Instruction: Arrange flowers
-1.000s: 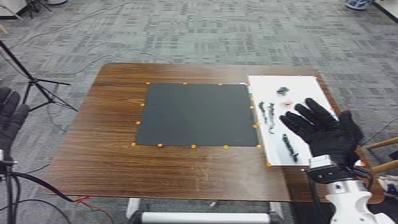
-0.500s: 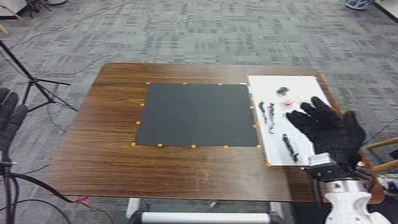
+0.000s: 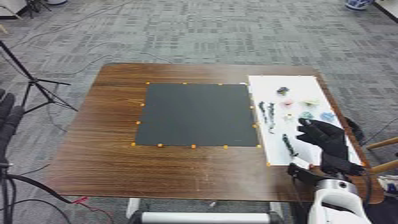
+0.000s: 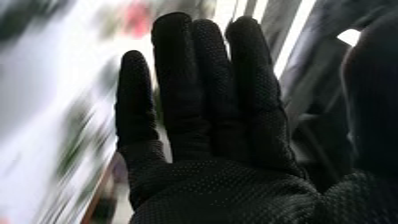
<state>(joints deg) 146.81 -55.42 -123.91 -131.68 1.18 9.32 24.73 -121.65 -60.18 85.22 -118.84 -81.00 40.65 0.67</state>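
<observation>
1. Probably, the nearest pick is the long dark-green stem [image 3: 289, 145] on the white rectangular sheet [image 3: 311, 150]; it lies to the left of the black-gloved right robot hand [image 3: 327, 140], near it.
2. Its long axis runs mostly away from the robot, the far end leaning slightly left, so a pinch across it from the right side looks suitable.
3. The right robot hand is wide, fingers straight and holding nothing; the black-gloved left robot hand [image 3: 7, 112] is at the left edge, well apart from the stem, its state impossible to tell.
4. Just beyond the right fingertips lie the small teal flower [image 3: 306, 115] and the pale blue flower [image 3: 327, 117], which a low sweep could nudge.
5. The dark rectangular mat [image 3: 195, 115], the likely place for arranging, lies left of the sheet on the brown wooden surface [image 3: 178, 172].
</observation>
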